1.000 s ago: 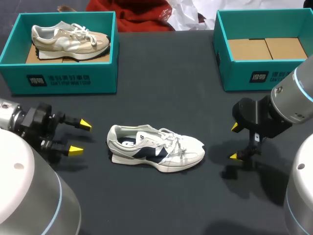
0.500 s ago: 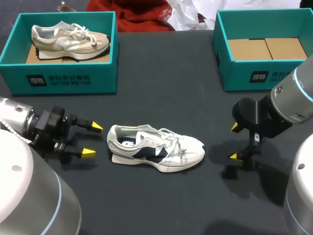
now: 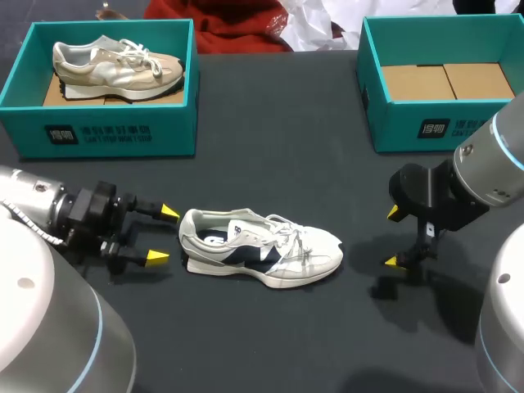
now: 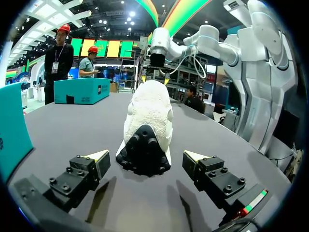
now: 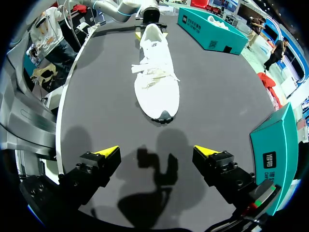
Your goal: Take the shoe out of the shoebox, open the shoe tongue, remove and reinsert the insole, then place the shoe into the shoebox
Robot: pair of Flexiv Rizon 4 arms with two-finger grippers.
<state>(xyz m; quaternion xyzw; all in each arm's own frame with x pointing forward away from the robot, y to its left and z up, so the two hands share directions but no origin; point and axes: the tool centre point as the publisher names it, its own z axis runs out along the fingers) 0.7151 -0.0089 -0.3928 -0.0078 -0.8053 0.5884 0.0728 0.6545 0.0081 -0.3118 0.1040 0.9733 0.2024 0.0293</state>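
One shoe (image 3: 260, 255) lies on the black table (image 3: 270, 147)

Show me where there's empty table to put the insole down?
Free: the bare table between the left box and right box, beyond the white shoe, and the strip in front of it. Crowded: the heel end, where the left hand sits close.
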